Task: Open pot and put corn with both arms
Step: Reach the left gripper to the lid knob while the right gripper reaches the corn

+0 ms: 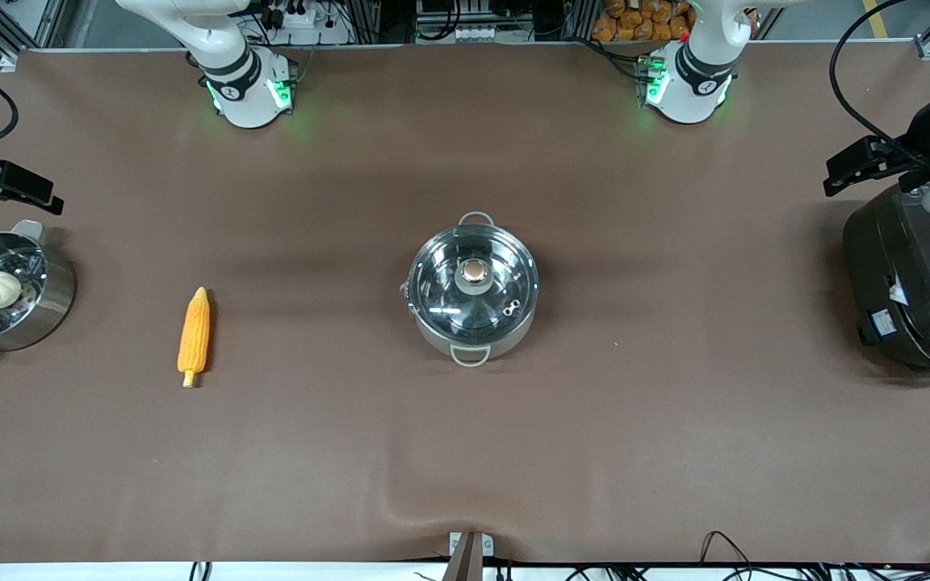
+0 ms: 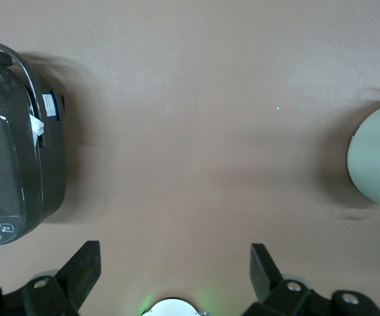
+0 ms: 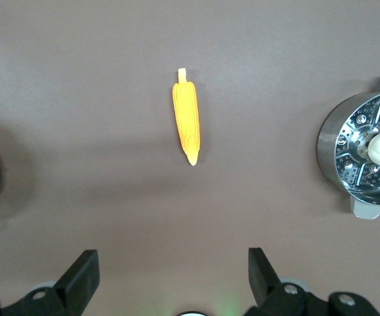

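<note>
The corn (image 1: 194, 336) lies on the brown surface (image 1: 634, 420) at the frame's left, stalk end lowest, between the steamer pot (image 1: 5, 290) and the pot (image 1: 473, 289), whose glass lid (image 1: 473, 282) is on. The left gripper (image 2: 175, 276) near the rice cooker (image 1: 917, 282) and the right gripper (image 3: 173, 280) both gape wide, empty.

Pot (image 1: 473, 294) pale green, clear glass lid (image 1: 473, 284); table cover (image 1: 465, 452) matt brown; corn (image 1: 194, 336) bumpy.
</note>
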Tool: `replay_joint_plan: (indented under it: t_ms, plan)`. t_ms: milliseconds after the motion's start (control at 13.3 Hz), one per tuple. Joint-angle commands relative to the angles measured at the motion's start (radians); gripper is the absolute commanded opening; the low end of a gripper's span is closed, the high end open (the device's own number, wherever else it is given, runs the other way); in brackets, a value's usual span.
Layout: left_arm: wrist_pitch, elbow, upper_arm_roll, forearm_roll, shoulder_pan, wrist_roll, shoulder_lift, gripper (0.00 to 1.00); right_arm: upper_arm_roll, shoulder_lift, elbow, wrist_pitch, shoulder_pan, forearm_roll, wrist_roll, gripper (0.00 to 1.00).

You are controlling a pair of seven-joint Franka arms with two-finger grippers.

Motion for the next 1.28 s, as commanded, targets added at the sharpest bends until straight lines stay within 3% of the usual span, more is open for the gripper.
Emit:
replay_joint_plan:
  t_ms: [0,603,904,1205]
  plan:
    - [-0.019,0.013,0.001,-0.02,0.004,0.027,-0.006,1.0,0.002,-0.02,-0.006,-0.009,-0.005,-0.002,-0.01,1.0]
    - [0.046,0.006,-0.024,-0.05,-0.031,0.004,0.056,1.0,0.003,0.002,-0.028,-0.032,0.003,-0.002,-0.01,1.0]
    - [0.145,0.004,-0.093,-0.055,-0.119,-0.14,0.131,1.0,0.005,0.149,-0.043,0.029,0.049,-0.002,-0.01,1.0]
    - [0.243,0.007,-0.102,-0.054,-0.284,-0.417,0.224,1.0,0.005,0.294,-0.048,0.129,0.058,0.003,-0.013,1.0]
